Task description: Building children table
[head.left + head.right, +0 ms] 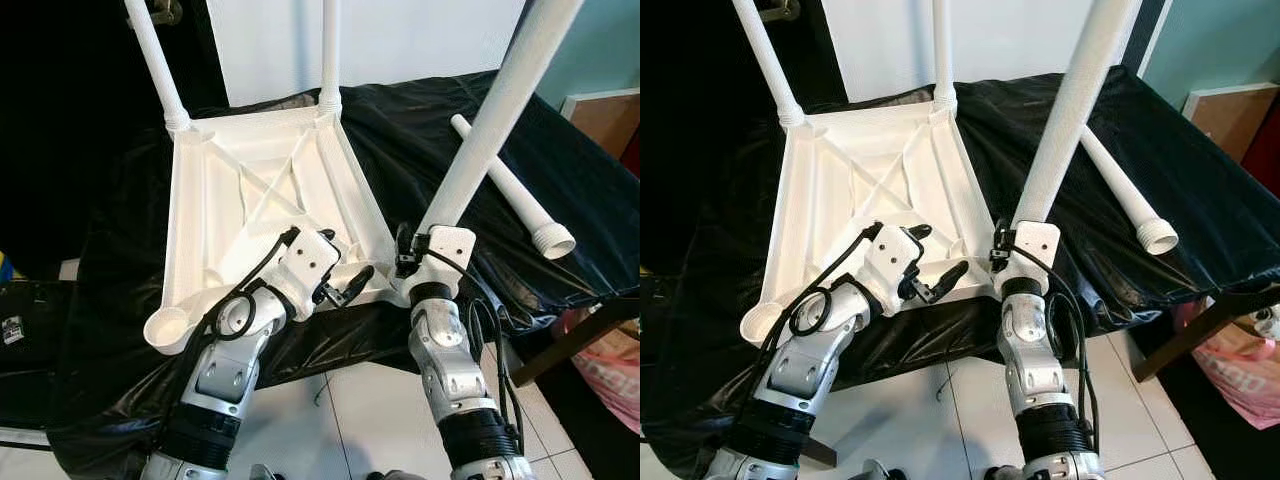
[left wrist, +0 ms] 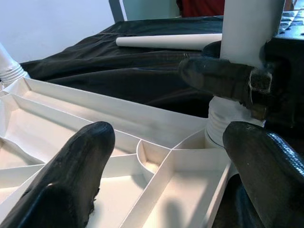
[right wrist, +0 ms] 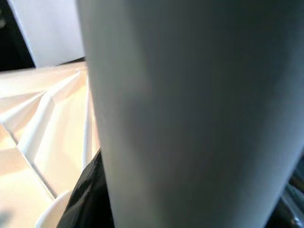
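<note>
Black sheeting (image 1: 420, 130) covers the counter under a pale wall, so the white parts stand out. Our right pincer (image 1: 418, 262) is pinching the third leg (image 1: 480, 130) near its base, over the near right socket, probably to seat or turn it there. Our left pincer (image 1: 352, 284) is spread, its fingers (image 2: 71, 180) hovering over the near right part of the upturned tabletop (image 1: 250, 190); we judge it waits near the leg. Two legs (image 1: 155, 60) stand already in the far corners. The near left socket (image 1: 165, 325) is empty, and the last leg (image 1: 510, 190) lies on the sheeting, well apart to the right.
</note>
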Controlling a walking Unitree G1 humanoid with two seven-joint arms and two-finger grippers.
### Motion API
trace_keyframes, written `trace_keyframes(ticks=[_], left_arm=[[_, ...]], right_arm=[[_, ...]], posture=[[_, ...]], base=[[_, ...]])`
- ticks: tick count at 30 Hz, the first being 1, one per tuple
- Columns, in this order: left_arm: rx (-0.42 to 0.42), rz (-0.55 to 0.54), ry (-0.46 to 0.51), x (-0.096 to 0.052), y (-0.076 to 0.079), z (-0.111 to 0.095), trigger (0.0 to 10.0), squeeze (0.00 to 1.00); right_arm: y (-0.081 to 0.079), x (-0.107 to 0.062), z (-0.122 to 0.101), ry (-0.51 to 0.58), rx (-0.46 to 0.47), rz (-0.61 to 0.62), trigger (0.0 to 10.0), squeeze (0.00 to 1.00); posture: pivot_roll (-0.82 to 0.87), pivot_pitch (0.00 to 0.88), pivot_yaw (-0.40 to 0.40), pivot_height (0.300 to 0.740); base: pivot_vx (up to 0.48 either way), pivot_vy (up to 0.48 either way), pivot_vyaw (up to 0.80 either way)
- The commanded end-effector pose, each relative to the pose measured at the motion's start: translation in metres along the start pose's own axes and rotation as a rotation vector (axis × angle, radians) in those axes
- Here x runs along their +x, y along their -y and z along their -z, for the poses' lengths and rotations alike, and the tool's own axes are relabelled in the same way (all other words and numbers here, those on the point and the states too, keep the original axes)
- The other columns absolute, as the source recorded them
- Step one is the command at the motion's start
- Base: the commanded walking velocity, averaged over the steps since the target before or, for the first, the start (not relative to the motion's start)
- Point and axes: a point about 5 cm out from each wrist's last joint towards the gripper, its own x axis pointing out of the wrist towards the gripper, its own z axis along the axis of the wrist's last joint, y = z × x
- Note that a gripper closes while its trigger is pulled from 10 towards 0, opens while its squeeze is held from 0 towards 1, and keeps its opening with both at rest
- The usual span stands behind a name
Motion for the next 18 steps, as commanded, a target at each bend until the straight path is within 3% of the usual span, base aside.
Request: trace_keyframes(ticks=[1, 14, 18], left_arm=[[0.017, -0.083, 0.008, -0.0017, -0.0043, -0.0034, 10.0, 0.0], [0.011, -0.089, 0.01, -0.0011, -0.0031, -0.0028, 10.0, 0.0], [0.009, -0.088, 0.014, 0.0008, -0.0027, -0.0029, 10.0, 0.0]], right_arm=[[0.004, -0.009, 0.0281, -0.146, -0.049, 0.002, 10.0, 0.0], [0.0085, -0.0096, 0.0249, -0.126, -0.103, 0.018, 10.0, 0.0], [0.0132, -0.0076, 0.0261, -0.15, -0.13, 0.087, 10.0, 0.0]], posture=[[-0.02, 0.095, 0.003, 0.74], [-0.03, 0.098, -0.007, 0.74], [-0.04, 0.094, -0.01, 0.74]], base=[[0.0, 0.0, 0.0], [0.0, 0.0, 0.0], [0.0, 0.0, 0.0]])
